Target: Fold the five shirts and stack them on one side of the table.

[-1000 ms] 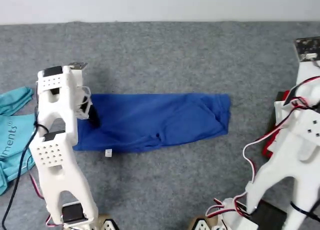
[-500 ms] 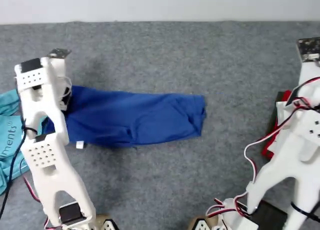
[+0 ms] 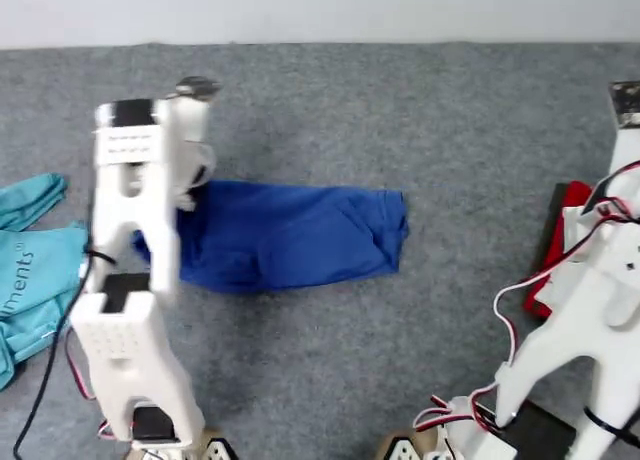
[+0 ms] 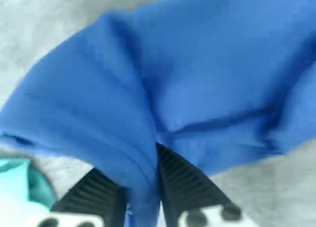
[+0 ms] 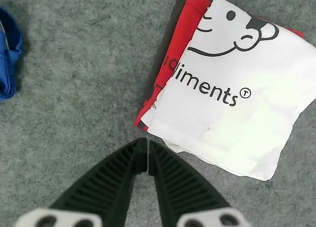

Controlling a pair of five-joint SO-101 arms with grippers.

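Five shirts are in sight. The blue shirt (image 3: 290,235) lies folded into a long band across the middle of the high view on the grey table (image 3: 400,110). At the band's left end, the left gripper (image 4: 139,180) is clamped on a gathered ridge of its cloth, which runs down between the two ribbed fingers (image 4: 185,182). Pinching that end, raised a little as it seems, looks meant to carry it over toward the right end, so that the band halves into a compact square; that is my reading of the step. A teal shirt (image 3: 30,260) lies loose at the left edge of the high view, apparently unfolded and waiting its turn. At the right edge a white shirt (image 5: 237,103) sits on a red shirt (image 5: 185,44), touching it, with a dark grey one under the red: a stack begun on that side. The right gripper (image 5: 144,148) hangs over bare table just beside that stack, its fingers pressed together on nothing, likely parked clear of the fold.
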